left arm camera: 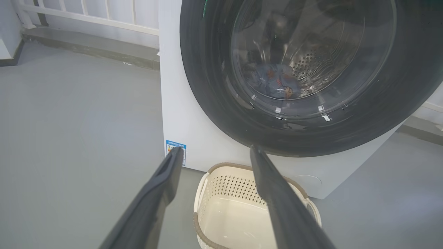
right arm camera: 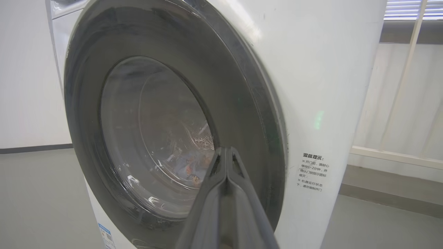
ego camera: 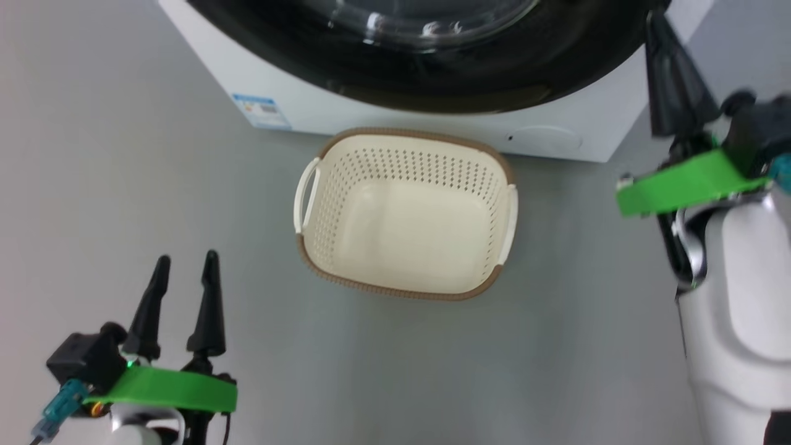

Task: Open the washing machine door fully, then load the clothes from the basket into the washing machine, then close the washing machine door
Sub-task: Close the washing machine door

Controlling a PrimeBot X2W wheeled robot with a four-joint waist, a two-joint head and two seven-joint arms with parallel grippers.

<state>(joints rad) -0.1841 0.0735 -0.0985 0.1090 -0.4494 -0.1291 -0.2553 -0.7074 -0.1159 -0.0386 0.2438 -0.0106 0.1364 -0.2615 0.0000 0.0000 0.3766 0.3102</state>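
Observation:
The washing machine stands ahead with its washing machine door lying flush against the front. Through the glass I see the clothes, a blue printed bundle low in the steel drum, also visible as clothes in the right wrist view. The basket sits on the floor just before the machine and holds nothing. My left gripper hovers open at the lower left, well short of the basket. My right gripper is shut on nothing, raised beside the door's right rim.
A blue label and a round flap mark the machine's lower front. A text sticker is on its front, right of the door. A white railing runs behind on both sides. Grey floor surrounds the basket. My white body fills the right.

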